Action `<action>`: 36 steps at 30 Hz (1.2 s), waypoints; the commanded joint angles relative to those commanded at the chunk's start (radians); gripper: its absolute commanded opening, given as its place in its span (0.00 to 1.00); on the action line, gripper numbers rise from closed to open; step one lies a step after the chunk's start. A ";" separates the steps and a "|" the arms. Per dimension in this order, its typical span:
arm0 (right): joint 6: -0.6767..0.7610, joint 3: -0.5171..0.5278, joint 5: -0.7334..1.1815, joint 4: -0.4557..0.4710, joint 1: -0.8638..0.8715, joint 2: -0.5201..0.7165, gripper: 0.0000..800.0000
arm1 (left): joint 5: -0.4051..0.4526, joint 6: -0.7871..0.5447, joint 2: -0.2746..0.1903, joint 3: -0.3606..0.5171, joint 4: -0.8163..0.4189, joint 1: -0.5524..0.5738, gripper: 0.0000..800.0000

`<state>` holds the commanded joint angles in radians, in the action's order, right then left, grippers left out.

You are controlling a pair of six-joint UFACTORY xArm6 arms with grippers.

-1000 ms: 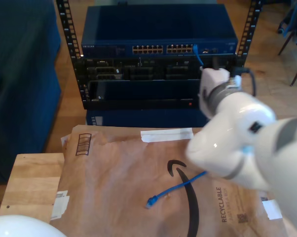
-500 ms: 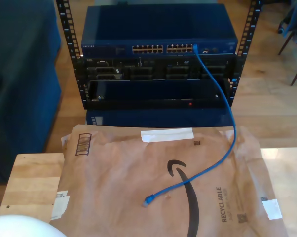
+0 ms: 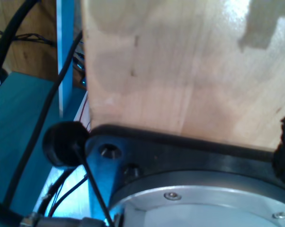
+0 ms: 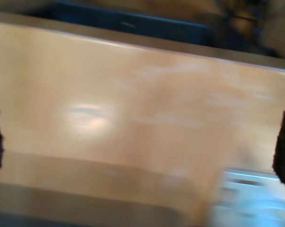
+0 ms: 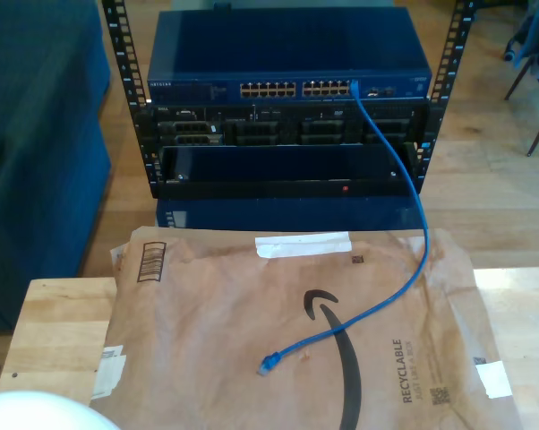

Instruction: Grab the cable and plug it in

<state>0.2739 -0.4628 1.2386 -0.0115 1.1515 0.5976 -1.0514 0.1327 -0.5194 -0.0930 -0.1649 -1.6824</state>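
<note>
The thin bright blue network cable (image 5: 404,228) crosses a brown paper mailer (image 5: 207,340) printed "RECYCLABLE" (smile logo too); both grippers are open.

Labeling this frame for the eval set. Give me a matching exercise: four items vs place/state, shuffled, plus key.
Items:
1. cable's loose plug
2. cable's other end
3. paper mailer
4. white tape strip

Places/states:
A. plugged into the blue switch
B. spread over the wooden table
C. lying free on the mailer
D. stuck near the mailer's far edge

Pairs: 1-C, 2-A, 3-B, 4-D
</note>
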 joint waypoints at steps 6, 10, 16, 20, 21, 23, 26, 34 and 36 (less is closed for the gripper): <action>-0.196 0.157 0.002 0.002 0.212 0.057 1.00 | 0.000 0.000 0.000 0.000 0.000 0.000 1.00; -0.198 0.226 -0.049 0.011 0.262 0.055 1.00 | 0.000 0.000 0.000 0.000 0.000 0.000 1.00; -0.195 0.313 -0.143 0.006 0.265 0.080 1.00 | 0.000 0.000 0.000 0.000 0.000 0.000 1.00; -0.195 0.427 -0.315 0.005 0.267 0.080 1.00 | 0.000 0.000 0.000 0.000 0.000 0.000 1.00; -0.195 0.456 -0.367 0.005 0.267 0.080 1.00 | 0.000 0.000 0.000 0.000 0.000 0.000 1.00; -0.195 0.483 -0.433 0.005 0.279 0.083 0.99 | 0.002 0.000 0.000 0.000 0.000 0.000 1.00; -0.195 0.493 -0.443 0.003 0.288 0.086 1.00 | 0.000 0.000 0.000 0.000 0.000 0.000 1.00; -0.195 0.493 -0.443 0.003 0.288 0.086 1.00 | 0.000 0.000 0.000 0.000 0.000 0.000 1.00; -0.195 0.493 -0.443 0.003 0.288 0.086 1.00 | 0.000 0.000 0.000 0.000 0.000 0.000 1.00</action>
<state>0.0790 0.0297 0.7952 -0.0084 1.4400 0.6836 -1.0514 0.1327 -0.5194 -0.0930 -0.1649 -1.6824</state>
